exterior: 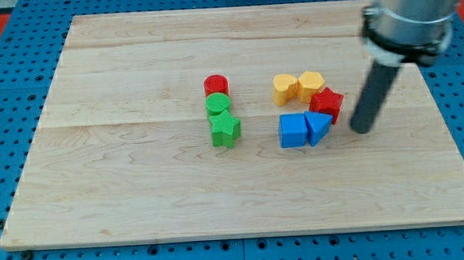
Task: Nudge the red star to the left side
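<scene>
Eight blocks sit on the wooden board (140,198). The red star (327,103) is right of centre, touching the yellow hexagon (311,84) above and the blue triangle (318,128) below. My tip (361,129) rests just right of the star. No pincer here, just a bare rod.
</scene>
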`<act>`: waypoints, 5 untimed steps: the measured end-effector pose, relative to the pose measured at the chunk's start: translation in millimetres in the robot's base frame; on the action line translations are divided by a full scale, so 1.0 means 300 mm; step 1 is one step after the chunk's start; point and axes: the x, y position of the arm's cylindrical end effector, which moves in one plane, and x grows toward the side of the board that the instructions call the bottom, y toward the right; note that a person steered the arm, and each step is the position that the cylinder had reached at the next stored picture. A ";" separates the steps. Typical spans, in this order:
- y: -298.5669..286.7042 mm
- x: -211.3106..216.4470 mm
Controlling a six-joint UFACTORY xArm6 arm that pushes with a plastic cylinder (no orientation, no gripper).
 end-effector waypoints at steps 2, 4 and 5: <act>0.081 0.077; -0.015 0.070; -0.010 -0.025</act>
